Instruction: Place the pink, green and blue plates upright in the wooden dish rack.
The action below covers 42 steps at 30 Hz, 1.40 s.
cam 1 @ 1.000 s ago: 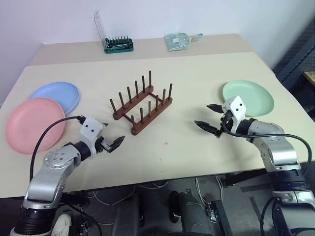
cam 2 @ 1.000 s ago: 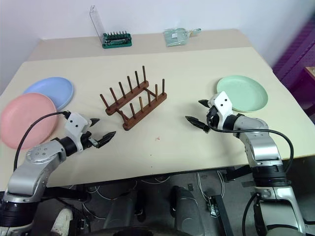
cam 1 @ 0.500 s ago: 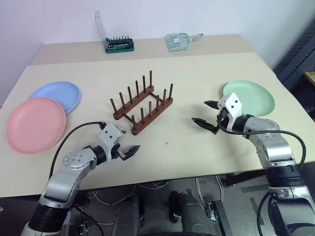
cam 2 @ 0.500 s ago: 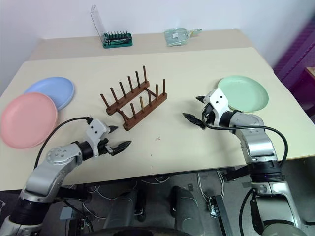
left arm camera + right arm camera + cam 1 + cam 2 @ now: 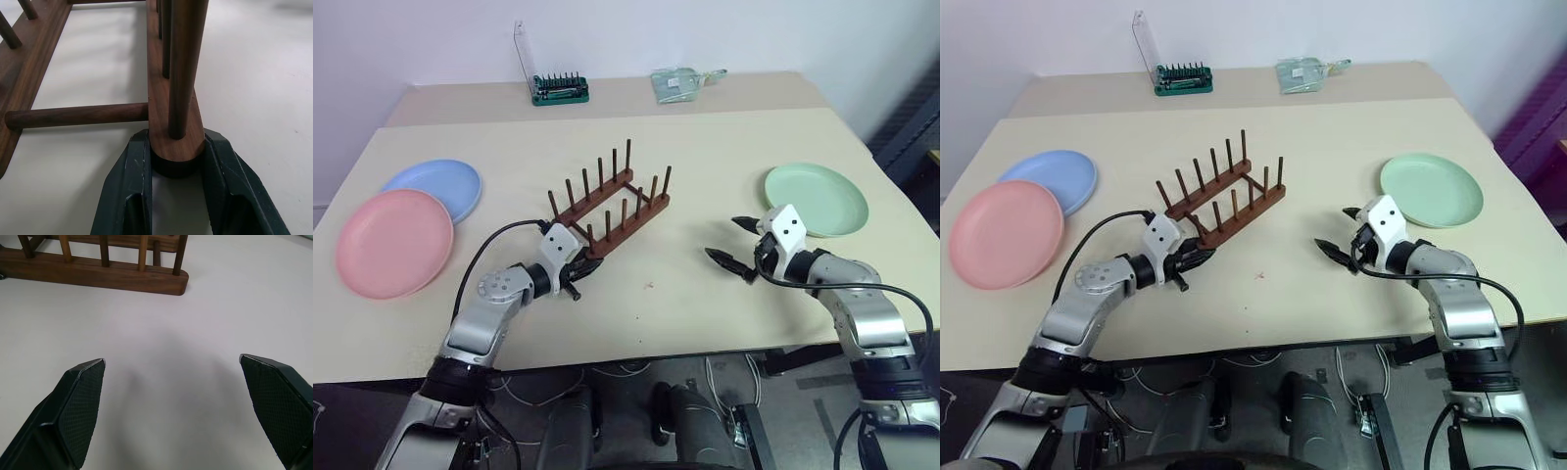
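Wooden dish rack (image 5: 610,209) is seen mid-table in the head view, pink plate (image 5: 393,242) and blue plate (image 5: 437,187) at left, green plate (image 5: 816,199) at right. In the left wrist view, the left gripper (image 5: 177,161) is clamped on a rail end. In the right wrist view, the right gripper (image 5: 190,396) is spread wide, empty.

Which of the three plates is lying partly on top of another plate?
The pink plate. Its far edge overlaps the blue plate at the table's left side, while the green plate lies alone on the right, touching no other plate.
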Each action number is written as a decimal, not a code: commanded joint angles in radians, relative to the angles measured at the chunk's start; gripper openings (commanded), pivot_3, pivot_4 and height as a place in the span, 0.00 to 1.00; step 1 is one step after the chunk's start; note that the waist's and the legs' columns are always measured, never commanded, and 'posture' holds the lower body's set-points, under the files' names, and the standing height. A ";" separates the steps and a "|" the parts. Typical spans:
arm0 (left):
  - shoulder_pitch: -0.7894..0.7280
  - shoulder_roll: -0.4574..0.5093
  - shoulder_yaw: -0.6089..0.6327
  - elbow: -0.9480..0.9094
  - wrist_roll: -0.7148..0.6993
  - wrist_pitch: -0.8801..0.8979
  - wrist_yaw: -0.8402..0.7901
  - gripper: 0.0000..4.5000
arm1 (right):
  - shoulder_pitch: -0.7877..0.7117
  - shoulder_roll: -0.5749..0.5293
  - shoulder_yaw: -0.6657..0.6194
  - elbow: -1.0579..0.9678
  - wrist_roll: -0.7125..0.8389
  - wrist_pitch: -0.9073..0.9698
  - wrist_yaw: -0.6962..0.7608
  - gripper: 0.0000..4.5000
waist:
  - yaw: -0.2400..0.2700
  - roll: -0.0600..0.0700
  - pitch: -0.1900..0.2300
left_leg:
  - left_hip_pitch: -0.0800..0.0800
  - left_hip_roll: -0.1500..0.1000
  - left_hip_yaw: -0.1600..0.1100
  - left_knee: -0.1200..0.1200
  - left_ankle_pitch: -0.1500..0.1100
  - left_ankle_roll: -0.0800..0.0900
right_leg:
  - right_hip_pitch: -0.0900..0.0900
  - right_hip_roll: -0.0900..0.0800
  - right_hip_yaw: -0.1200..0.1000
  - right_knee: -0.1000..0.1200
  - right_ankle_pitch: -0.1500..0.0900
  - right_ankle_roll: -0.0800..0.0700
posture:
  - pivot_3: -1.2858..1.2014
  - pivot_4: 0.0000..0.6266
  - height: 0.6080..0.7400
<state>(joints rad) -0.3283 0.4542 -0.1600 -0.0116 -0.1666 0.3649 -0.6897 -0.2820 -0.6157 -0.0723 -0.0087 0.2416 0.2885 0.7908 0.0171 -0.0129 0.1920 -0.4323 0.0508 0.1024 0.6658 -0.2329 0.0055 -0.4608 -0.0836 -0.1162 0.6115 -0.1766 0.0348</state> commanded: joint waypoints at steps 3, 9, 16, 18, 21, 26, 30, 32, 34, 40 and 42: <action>-0.095 -0.015 -0.065 0.107 -0.004 -0.094 -0.162 0.16 | 0.025 -0.024 -0.028 -0.061 0.002 0.003 -0.010 1.00 | 0.009 0.000 0.000 | 0.000 0.000 0.000 0.000 0.000 0.000 | 0.000 0.000 0.000 0.000 0.000 0.000 | 0.52 0.24 0.92; -0.281 -0.032 -0.146 0.371 0.055 -0.270 -0.359 0.16 | 0.086 -0.024 -0.040 -0.118 -0.002 0.013 -0.042 1.00 | 0.022 0.000 0.000 | 0.000 -0.002 0.000 0.000 0.000 0.000 | -0.001 0.001 0.000 0.000 0.000 0.000 | 0.52 0.24 0.92; -0.448 -0.074 -0.128 0.676 0.107 -0.401 -0.394 0.49 | 0.158 -0.030 -0.067 -0.183 0.001 0.038 -0.086 1.00 | 0.021 -0.001 0.000 | -0.001 -0.001 0.000 0.001 0.000 0.000 | 0.000 0.001 0.000 0.000 0.000 0.000 | 0.52 0.24 0.92; -0.454 -0.056 -0.122 0.691 0.128 -0.396 -0.376 0.71 | 0.179 -0.034 -0.074 -0.202 0.000 0.052 -0.095 1.00 | 0.019 -0.001 0.000 | -0.001 -0.001 0.000 0.001 0.000 0.000 | 0.000 0.001 0.000 0.000 0.000 0.000 | 0.52 0.24 0.92; -0.400 0.008 -0.113 0.610 0.128 -0.335 -0.398 0.83 | 0.195 -0.045 -0.080 -0.211 0.012 0.075 -0.088 0.89 | 0.011 -0.001 0.000 | -0.001 -0.001 0.000 0.001 0.000 0.001 | -0.001 0.002 0.000 0.000 0.000 0.000 | 0.52 0.24 0.92; -0.236 0.076 -0.058 0.317 0.023 -0.152 -0.427 0.63 | 0.195 -0.050 -0.047 -0.226 0.007 0.100 -0.070 0.38 | -0.016 0.000 0.000 | 0.000 0.001 0.000 -0.001 0.000 0.001 | -0.001 0.002 0.000 0.001 0.000 0.000 | 0.52 0.24 0.92; -0.119 0.074 -0.081 0.081 -0.011 -0.015 -0.400 0.23 | 0.143 -0.024 0.030 -0.165 -0.078 0.105 -0.122 0.00 | -0.020 0.000 0.000 | 0.001 0.001 0.000 -0.001 0.000 0.000 | -0.001 0.002 0.000 0.001 0.000 0.000 | 0.52 0.24 0.92; -0.094 0.058 -0.106 0.025 0.011 0.034 -0.354 0.23 | 0.115 -0.011 0.065 -0.132 -0.113 0.110 -0.145 0.00 | -0.012 0.000 0.000 | 0.001 0.001 0.000 -0.001 0.000 0.000 | 0.000 0.001 0.000 0.001 -0.001 0.000 | 0.52 0.24 0.92; -0.080 0.022 -0.118 -0.002 0.035 0.071 -0.283 0.23 | 0.073 0.017 0.097 -0.092 -0.142 0.115 -0.178 0.00 | -0.003 0.000 0.000 | 0.001 0.000 0.000 0.000 0.000 0.000 | 0.001 0.000 0.000 0.001 -0.001 0.000 | 0.52 0.24 0.92; -0.117 -0.075 -0.109 0.112 0.151 0.030 -0.052 0.23 | -0.042 0.085 0.162 0.044 -0.226 0.083 -0.254 0.00 | -0.002 -0.001 -0.001 | 0.002 -0.001 -0.001 0.001 0.000 0.001 | 0.003 0.000 0.000 0.000 0.000 0.000 | 0.52 0.24 0.92; -0.138 -0.088 -0.102 0.183 0.190 -0.006 0.017 0.23 | -0.080 0.107 0.170 0.096 -0.244 0.061 -0.275 0.00 | -0.005 -0.001 -0.001 | 0.004 0.000 -0.001 0.001 0.000 0.001 | 0.005 0.000 0.000 0.001 0.000 0.000 | 0.52 0.24 0.92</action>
<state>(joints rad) -0.4646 0.3549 -0.2684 0.0961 -0.0463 0.3630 -0.7526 -0.3488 -0.5179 0.0930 0.0540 0.0191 0.3636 0.5342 0.0123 -0.0144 0.1905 -0.4271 0.0503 0.1013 0.6671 -0.2329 0.0060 -0.4546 -0.0834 -0.1162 0.6123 -0.1769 0.0350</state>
